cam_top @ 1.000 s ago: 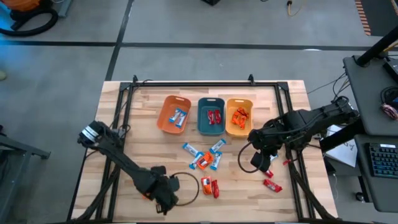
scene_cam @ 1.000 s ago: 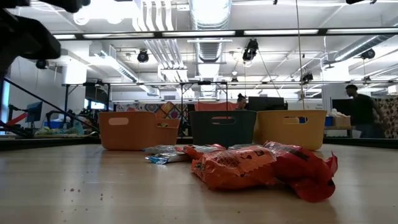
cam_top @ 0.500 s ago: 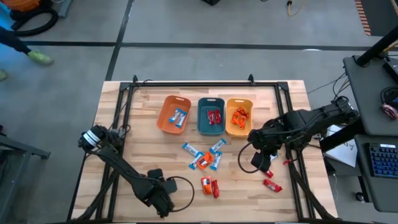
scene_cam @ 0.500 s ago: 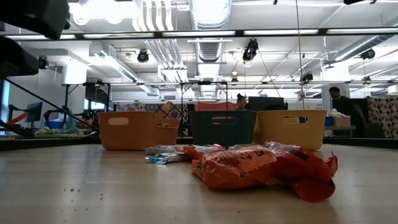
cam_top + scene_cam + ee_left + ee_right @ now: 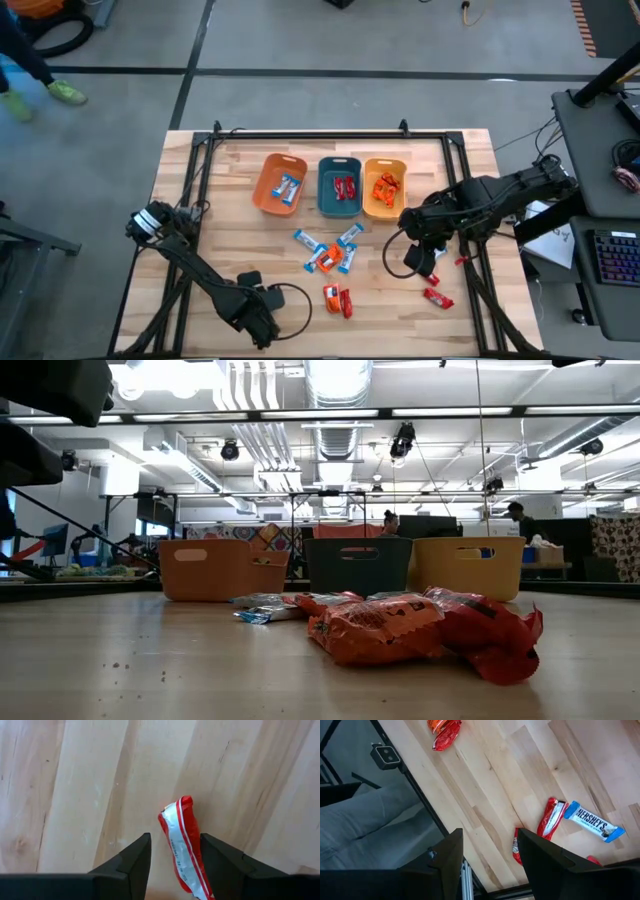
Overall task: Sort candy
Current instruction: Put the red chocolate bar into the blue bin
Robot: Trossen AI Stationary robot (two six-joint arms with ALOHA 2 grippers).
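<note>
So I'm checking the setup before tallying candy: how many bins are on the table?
3, in a row at the table's far side: the orange bin on the left, the teal bin in the middle, the yellow-orange bin on the right. None look hidden.

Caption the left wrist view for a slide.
Left gripper open over the wooden table, a red candy lying between its fingers.

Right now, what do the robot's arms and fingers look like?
Both arms are dark and jointed. The left arm has a pale round cap near its base and a thin black cable looping by its wrist. The left gripper's fingers are flat, black and wedge-shaped, like the right gripper's fingers.
</note>
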